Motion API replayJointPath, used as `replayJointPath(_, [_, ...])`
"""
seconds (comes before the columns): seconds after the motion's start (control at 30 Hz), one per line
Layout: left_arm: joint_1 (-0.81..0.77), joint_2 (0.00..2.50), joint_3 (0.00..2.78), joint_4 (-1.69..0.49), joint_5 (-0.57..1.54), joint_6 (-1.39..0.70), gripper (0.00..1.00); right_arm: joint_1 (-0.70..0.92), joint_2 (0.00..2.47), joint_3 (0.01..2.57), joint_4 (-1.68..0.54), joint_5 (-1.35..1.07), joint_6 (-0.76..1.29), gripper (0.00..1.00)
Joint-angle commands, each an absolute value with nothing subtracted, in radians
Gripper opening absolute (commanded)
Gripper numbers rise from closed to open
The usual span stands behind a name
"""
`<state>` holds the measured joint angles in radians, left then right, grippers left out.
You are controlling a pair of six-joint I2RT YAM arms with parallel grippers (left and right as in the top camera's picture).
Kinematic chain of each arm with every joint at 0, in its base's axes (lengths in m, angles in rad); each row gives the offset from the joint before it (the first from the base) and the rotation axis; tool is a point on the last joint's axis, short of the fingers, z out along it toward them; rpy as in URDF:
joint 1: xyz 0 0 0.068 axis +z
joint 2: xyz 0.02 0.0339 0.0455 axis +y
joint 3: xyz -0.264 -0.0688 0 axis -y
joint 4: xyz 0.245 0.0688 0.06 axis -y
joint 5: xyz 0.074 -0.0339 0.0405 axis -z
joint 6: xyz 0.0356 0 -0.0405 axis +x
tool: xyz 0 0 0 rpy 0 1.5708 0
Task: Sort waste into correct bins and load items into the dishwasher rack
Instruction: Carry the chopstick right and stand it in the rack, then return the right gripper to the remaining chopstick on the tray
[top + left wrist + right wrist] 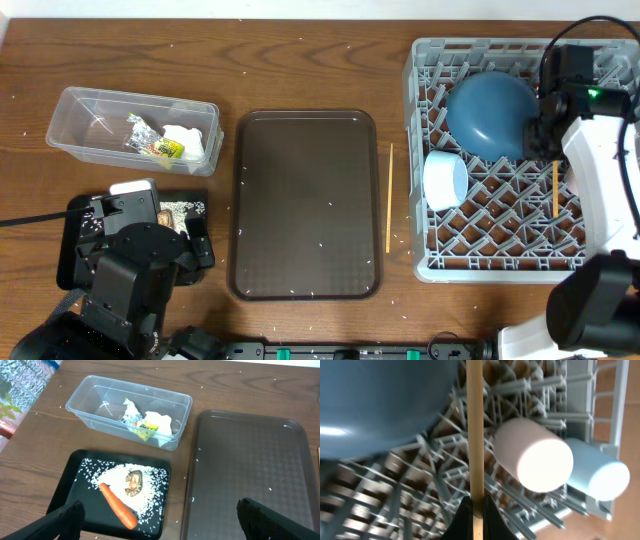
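My right gripper (476, 510) is shut on one wooden chopstick (475, 435) and holds it over the grey dishwasher rack (430, 262). It also shows in the overhead view (551, 142). The rack holds the blue bowl (490, 112), the white bowl (445, 180), the pink cup (535, 460) and the light blue cup (595, 472). The other chopstick (389, 195) lies on the table left of the rack. My left gripper (160, 525) is open and empty above the black tray (75, 490), which holds the carrot (117, 505), rice (150, 495) and a brown morsel (133, 482). The clear tub (85, 395) holds the wrapper (135, 417) and tissue (160, 422).
A large brown serving tray (305, 205) lies between the bins and the rack, with a few rice grains on it. Rice grains are scattered over the wooden table. The left arm body covers much of the black tray in the overhead view.
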<state>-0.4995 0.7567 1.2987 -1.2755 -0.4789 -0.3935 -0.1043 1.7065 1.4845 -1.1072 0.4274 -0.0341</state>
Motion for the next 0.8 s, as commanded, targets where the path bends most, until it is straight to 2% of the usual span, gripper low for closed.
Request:
replayJointPath(0.0, [-0.500,0.757,1.311,-1.275,-0.502,-0.405,0.98,-0.117,1.726,1.485,-1.127,0.527,-0.046,0.01])
replayJointPath(0.13, [-0.500,0.757,1.311,-1.275,-0.502,-0.406,0.98,-0.117,1.729,1.485,-1.122,0.527,-0.046,0.02])
replayJointPath(0.17, [-0.500,0.757,1.311,-1.276,-0.502,-0.405,0.98,-0.117,1.729,1.485,-1.118,0.527,-0.046,0.10])
replayJointPath(0.23, [-0.500,0.757,1.311,-1.275,-0.502,-0.405,0.98,-0.117,1.729,1.485,-1.111,0.527,-0.046,0.40])
replayJointPath(0.27, [-0.500,0.757,1.311,-1.276,-0.502,-0.405,0.98,-0.117,1.729,1.485,-1.106,0.527,-0.046,0.50])
replayJointPath(0.33, [-0.500,0.757,1.311,-1.276,-0.502,-0.405,0.98,-0.117,1.728,1.485,-1.090,0.527,-0.046,0.56])
replayJointPath(0.57, [-0.500,0.757,1.311,-1.276,-0.502,-0.405,0.98,-0.082,1.694,1.485,-1.097,0.446,-0.015,0.54])
replayJointPath(0.67, [-0.500,0.757,1.311,-1.275,-0.502,-0.405,0.98,-0.035,1.651,1.485,-1.101,0.234,-0.017,0.53])
replayJointPath(0.77, [-0.500,0.757,1.311,-1.276,-0.502,-0.406,0.98,0.040,1.599,1.485,-1.100,-0.017,-0.031,0.45])
